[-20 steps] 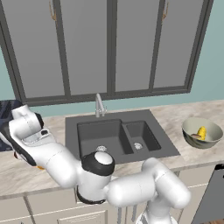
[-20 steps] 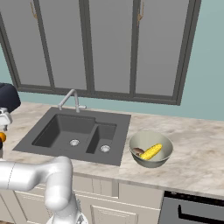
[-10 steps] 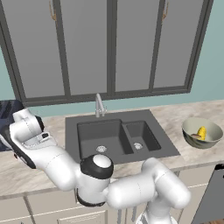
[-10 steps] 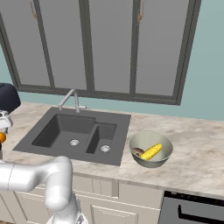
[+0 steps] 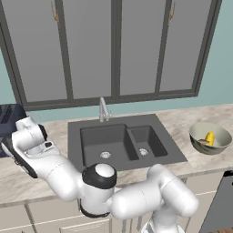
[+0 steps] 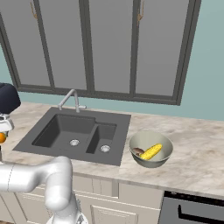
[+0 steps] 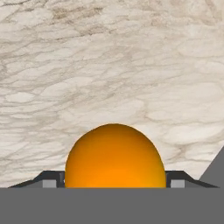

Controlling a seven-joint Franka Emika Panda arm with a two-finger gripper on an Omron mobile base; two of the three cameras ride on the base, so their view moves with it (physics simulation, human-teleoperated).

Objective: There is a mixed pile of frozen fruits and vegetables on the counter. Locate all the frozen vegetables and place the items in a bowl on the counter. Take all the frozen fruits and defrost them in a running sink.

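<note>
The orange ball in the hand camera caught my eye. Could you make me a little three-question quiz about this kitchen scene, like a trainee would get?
1. True or false: the orange fruit sits between the fingertips of the tool, above the marble counter.
2. What lies in the bowl? A) a yellow corn cob beside a small brown item; B) three apples; C) nothing.
3. Fill in: in the left base view, the sink has ___ basins, with the faucet behind them.

Key: 1 true; 2 A; 3 two.
</note>
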